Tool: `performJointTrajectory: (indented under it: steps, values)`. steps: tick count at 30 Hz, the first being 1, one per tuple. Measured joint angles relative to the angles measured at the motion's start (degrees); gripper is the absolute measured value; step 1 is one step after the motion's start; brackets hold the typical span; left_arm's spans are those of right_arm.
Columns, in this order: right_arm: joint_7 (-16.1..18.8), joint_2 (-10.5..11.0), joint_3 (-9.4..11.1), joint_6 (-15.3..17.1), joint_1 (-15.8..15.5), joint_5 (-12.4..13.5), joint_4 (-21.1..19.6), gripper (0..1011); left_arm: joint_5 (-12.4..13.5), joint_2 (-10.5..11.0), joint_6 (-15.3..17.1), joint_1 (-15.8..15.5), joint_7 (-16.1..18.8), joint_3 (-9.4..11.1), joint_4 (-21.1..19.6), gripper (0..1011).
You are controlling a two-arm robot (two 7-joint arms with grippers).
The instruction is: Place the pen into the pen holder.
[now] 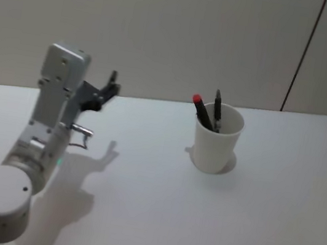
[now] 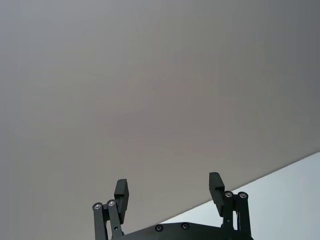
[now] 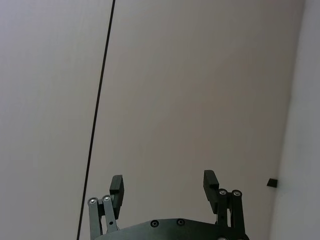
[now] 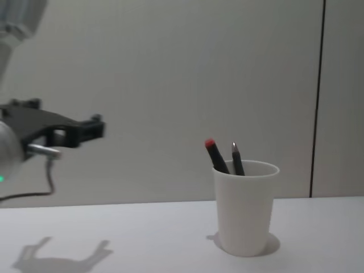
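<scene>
On the white table (image 1: 154,220) before you, right of centre, the pen holder (image 1: 215,144) stands upright, a plain white paper cup. Two pens lean inside it against its left wall: a black pen with a red cap (image 1: 202,111) and, just beside it on the right, a dark pen (image 1: 217,109), both poking above the rim. Your left gripper (image 1: 112,86) hangs in the air well to the left of the cup, clear of the table, its fingers (image 2: 121,194) spread wide and holding nothing. Your right gripper (image 3: 163,186) faces the far wall (image 3: 200,90), its fingers likewise wide apart and empty.
</scene>
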Motion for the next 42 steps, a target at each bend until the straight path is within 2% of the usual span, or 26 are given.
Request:
performJointTrajectory:
  steps: [9, 14, 19, 32, 42]
  values:
    - [1.6, -0.6, -0.5, 1.1, -0.8, 0.5, -0.5, 1001, -2.5, 0.3, -3.6, -3.2, -7.0, 3.7, 3.8, 1001]
    - [4.4, -1.6, -1.2, 2.8, -2.3, 1.2, -1.3, 1001, -3.7, 0.4, -5.4, -4.6, -10.3, 5.4, 5.6, 1001]
    - [8.9, -3.2, -2.4, 5.8, -4.8, 2.6, -2.6, 1001, -4.6, 0.5, -6.7, -5.8, -12.8, 6.8, 7.0, 1001]
    - [17.5, -6.4, -4.6, 11.4, -9.4, 5.1, -5.1, 1001, -5.0, 0.5, -7.2, -6.2, -13.7, 7.3, 7.5, 1001]
    - [18.6, -6.8, -5.0, 12.1, -10.0, 5.4, -5.4, 1001, -5.0, 0.5, -7.2, -6.2, -13.7, 7.3, 7.5, 1001]
